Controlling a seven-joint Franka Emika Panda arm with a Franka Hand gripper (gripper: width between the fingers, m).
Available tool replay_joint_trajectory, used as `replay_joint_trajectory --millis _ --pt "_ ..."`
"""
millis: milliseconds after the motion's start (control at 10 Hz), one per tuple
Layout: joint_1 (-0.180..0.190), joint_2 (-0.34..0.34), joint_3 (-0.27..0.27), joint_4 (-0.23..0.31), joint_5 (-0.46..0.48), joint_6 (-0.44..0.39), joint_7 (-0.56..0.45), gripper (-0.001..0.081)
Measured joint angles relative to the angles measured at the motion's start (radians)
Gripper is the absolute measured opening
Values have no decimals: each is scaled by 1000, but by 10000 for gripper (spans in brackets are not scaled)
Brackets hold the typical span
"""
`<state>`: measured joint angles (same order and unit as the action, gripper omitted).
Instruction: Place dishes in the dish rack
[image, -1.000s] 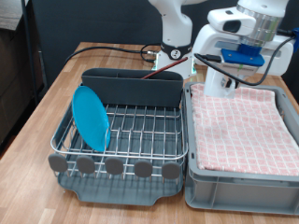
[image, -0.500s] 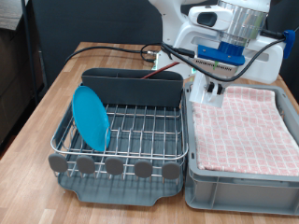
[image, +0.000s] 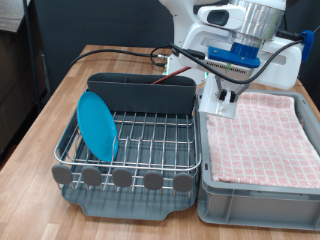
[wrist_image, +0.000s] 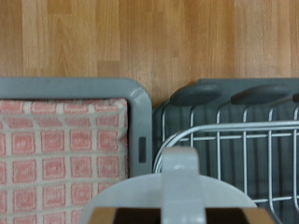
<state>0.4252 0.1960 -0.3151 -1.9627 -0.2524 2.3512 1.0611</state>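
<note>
One plate (image: 98, 126) upright in dish rack (image: 127, 188); spoon (image: 168, 79) in cutlery box (image: 140, 92); pincer (image: 226, 100) grips mug (wrist_image: 170, 197).

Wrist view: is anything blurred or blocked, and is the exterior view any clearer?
Wrist view: a pale, out-of-focus shape fills the bottom edge; dish rack and grey bin beyond stay sharp. Exterior view: evenly lit, blue plate crisp, tool slightly soft.
</note>
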Motion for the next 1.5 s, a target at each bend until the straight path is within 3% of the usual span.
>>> replay_joint_trajectory --millis 300,700,1500 --pt "-5 53 -16 75 2 -11 -23 71" --pt "-34 151 -12 194 74 -58 -101 71" --pt "-87 297 6 315 183 -89 -189 71"
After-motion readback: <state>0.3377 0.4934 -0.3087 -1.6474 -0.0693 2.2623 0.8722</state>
